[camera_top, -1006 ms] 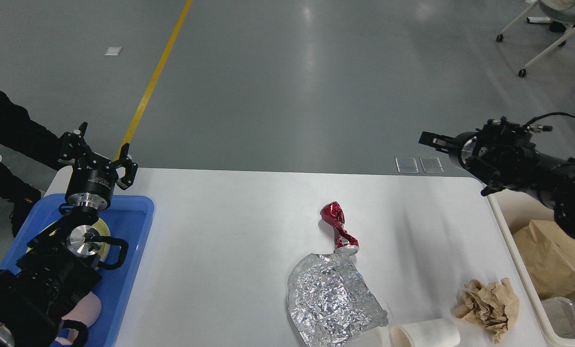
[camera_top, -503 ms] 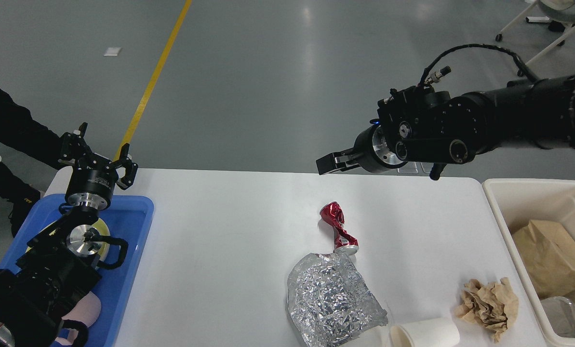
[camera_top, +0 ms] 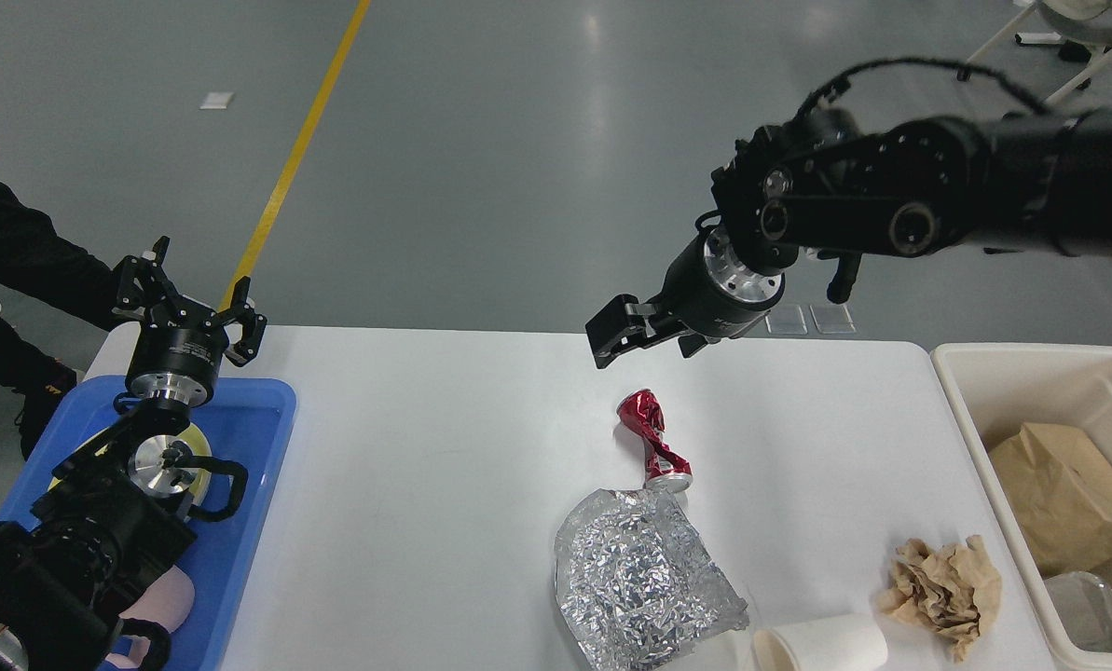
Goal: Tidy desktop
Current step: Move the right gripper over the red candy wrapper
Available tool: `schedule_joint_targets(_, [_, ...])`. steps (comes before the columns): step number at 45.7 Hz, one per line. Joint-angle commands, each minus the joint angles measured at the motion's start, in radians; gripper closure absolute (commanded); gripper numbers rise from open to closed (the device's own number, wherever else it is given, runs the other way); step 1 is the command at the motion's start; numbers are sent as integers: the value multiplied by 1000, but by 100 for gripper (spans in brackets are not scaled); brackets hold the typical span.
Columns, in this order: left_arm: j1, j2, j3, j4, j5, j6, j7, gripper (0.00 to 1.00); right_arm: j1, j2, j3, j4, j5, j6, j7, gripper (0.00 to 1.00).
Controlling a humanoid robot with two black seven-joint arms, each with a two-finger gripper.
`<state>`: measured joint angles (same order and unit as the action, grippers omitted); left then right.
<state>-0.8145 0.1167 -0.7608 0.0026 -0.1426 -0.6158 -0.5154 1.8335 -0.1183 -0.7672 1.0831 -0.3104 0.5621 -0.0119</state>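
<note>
Right tool [camera_top: 609,340] hangs over the white tabletop [camera_top: 444,485], fingers apart, empty, above a crushed red can [camera_top: 653,440] whose end touches crumpled foil [camera_top: 644,582]. Left tool [camera_top: 187,300] splayed open above the blue tray [camera_top: 248,466].

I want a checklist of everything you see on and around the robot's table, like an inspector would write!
Surface: desktop, white, mostly bare in its middle.
Job's things: crushed red can, foil sheet, crumpled brown paper and a tipped white paper cup lie on it.
Clutter: blue tray at the left edge; cream bin at the right, holding a brown paper bag.
Grippers: left gripper open, above the tray; right gripper above the can, holding nothing, open.
Cables: black cable loops over the right arm.
Surroundings: grey floor, yellow line, a person's arm at left.
</note>
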Motion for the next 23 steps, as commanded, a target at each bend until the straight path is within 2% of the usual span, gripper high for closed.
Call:
schedule_joint_targets(1, [0,0,0,0,0,1,0,4,-189,87,-47,-144,-4,-93,-2,1])
schedule_joint_targets(7, [0,0,0,0,0,-1,0,4,-304,158,-112,-264,-4,-169,-2,1])
schedule_joint_targets(13, [0,0,0,-1,0,1,0,4,-454,193,-132,-394,-4,-323,0,1])
schedule_joint_targets(23, [0,0,0,-1,0,1,0,4,-534,238,-145,-427,-9,-347,1,1])
